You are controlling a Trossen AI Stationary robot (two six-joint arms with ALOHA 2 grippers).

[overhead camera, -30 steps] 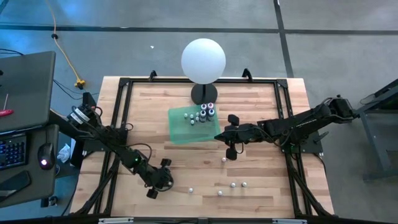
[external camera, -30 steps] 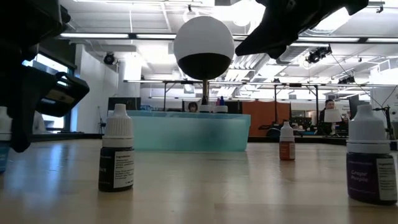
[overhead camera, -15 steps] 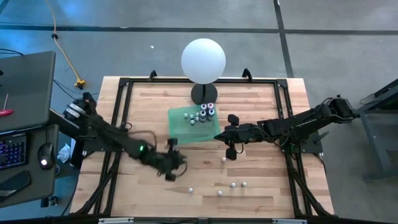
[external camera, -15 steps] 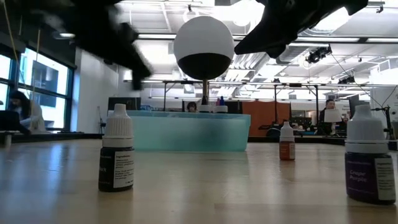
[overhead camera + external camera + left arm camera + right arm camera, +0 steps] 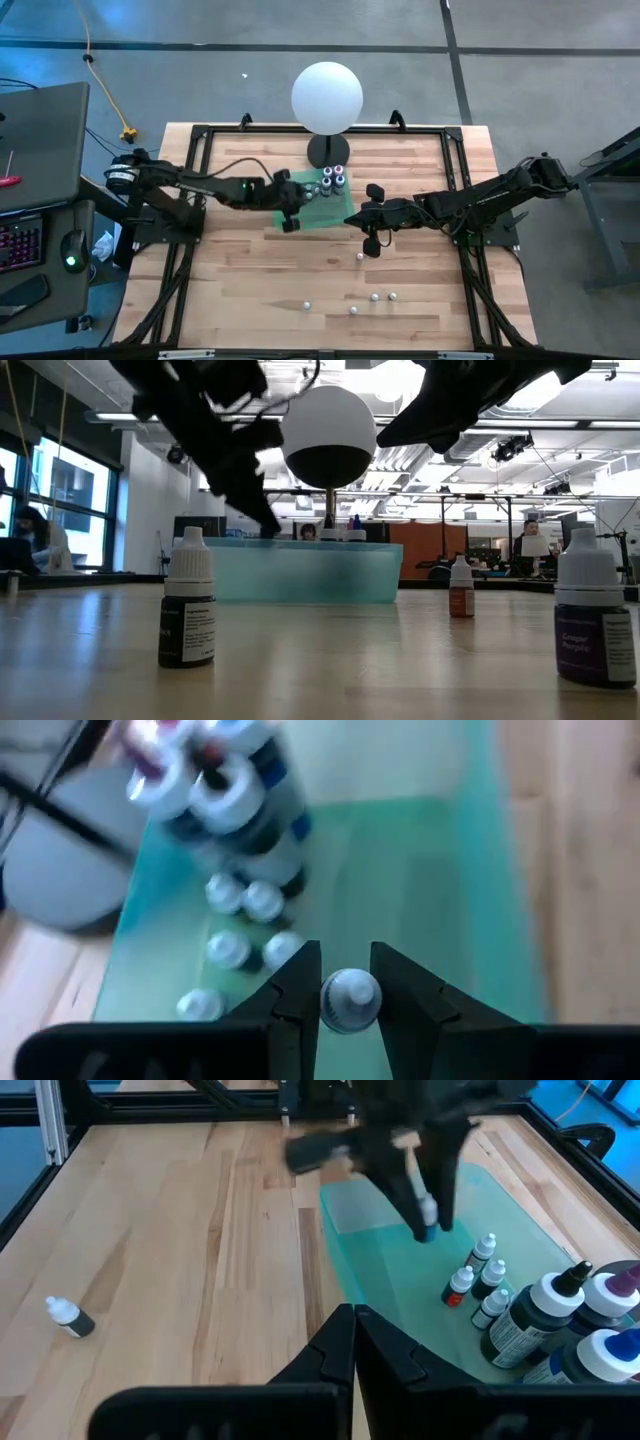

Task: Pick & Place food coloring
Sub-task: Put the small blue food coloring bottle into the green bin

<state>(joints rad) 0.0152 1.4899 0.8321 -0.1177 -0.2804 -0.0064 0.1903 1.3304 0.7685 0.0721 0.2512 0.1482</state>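
Observation:
The food coloring is a set of tiny white-capped bottles. Several stand on the green tray (image 5: pixel 322 212) beside bigger bottles (image 5: pixel 334 178). Others stand loose on the wood: one (image 5: pixel 360 258) near the right gripper and several (image 5: pixel 375 297) by the near edge. My left gripper (image 5: pixel 291 222) hovers over the tray's left part, shut on one small bottle (image 5: pixel 350 1002). My right gripper (image 5: pixel 371 243) is shut and holds nothing, above the table just right of the tray. My left gripper pinches the small bottle between its two fingers (image 5: pixel 300 988), at its upper part around the white cap (image 5: pixel 351 990). The fingers come from above, slanting down. The bottle (image 5: pixel 427 1220) hangs roughly upright below them, lifted clear above the tray (image 5: pixel 395 1285).
A big white globe lamp (image 5: pixel 326 97) on a dark base stands just behind the tray. Black rails (image 5: pixel 196 180) frame the table. In the low view, loose bottles (image 5: pixel 188 600) (image 5: pixel 595 622) stand close to the near edge. Bare wood lies left of the tray.
My left gripper has risen from the near-left part of the table and swung toward the far edge and right, and now hangs over the green tray with the small bottle between its fingers. The right arm has kept still.

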